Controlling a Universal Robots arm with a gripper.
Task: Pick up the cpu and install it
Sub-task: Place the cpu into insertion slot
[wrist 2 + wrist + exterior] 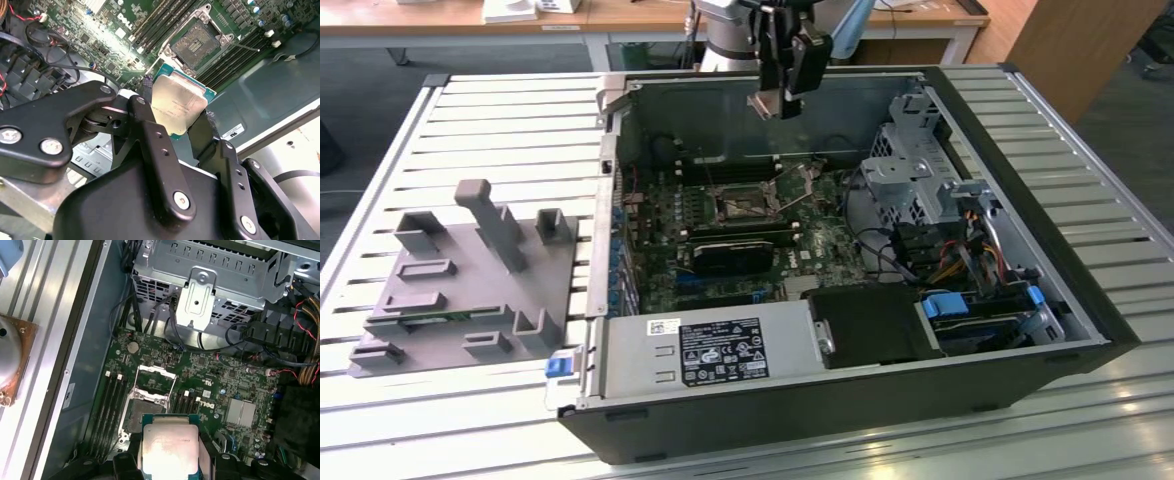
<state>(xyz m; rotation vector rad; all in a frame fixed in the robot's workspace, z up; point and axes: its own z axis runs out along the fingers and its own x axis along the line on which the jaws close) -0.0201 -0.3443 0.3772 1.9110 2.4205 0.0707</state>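
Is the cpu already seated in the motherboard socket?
No: in the second wrist view the cpu is clamped in the gripper, clear of the board, and the socket lies open and empty.

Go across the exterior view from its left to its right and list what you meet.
grey plastic tray with upright posts → cpu held in the gripper → metal drive cage → computer case's black side wall

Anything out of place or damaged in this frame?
Nothing stands out. The gripper is shut on the cpu, holding it above the open computer case. The socket has its frame open. No damage or loose parts are visible.
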